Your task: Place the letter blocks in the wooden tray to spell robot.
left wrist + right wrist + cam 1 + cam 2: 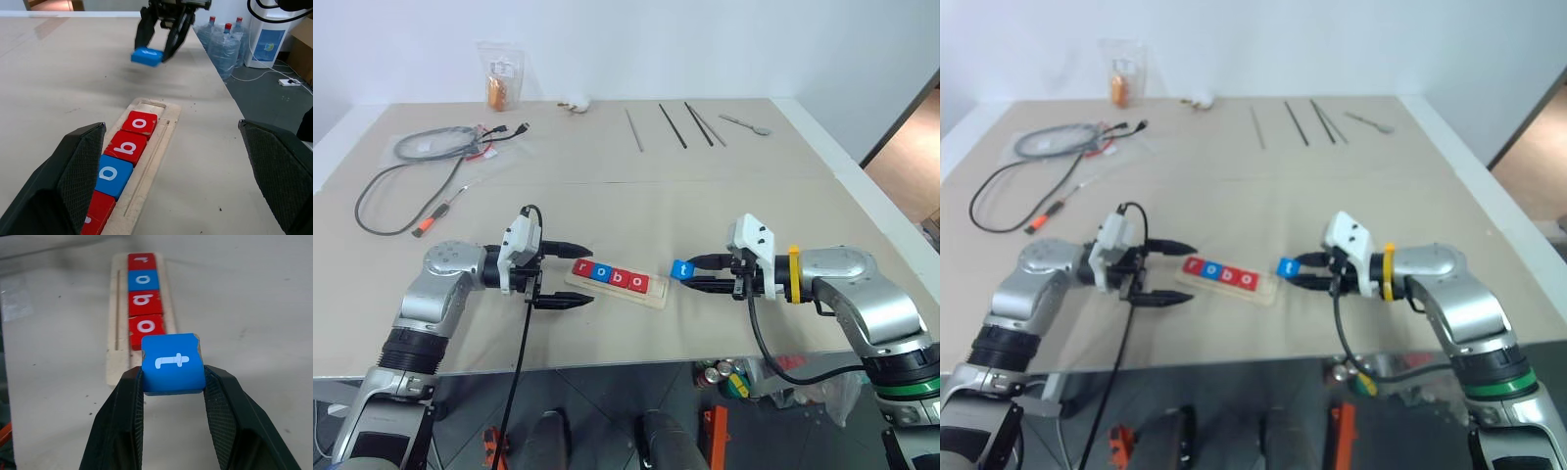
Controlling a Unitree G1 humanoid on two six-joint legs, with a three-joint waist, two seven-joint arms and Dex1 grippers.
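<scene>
The wooden tray (651, 300) lies near the table's front edge, between my two grippers. It holds several letter blocks in a row: a red r (583, 267), a blue o (600, 273), a red b (618, 279) and a red o (637, 285). The slot at the tray's right end is bare. My right gripper (690, 273) is shut on the blue t block (172, 363) and holds it above the table, just right of that end. My left gripper (576, 274) stands open at the tray's left end, one finger on each side, holding nothing.
At the far left lie grey cables (401, 171) and an orange-tipped tool (429, 224). A small bag (500, 76) stands at the back edge. Thin dark rods (672, 125) and a spoon (744, 123) lie at the back right. The table's front edge runs just below the tray.
</scene>
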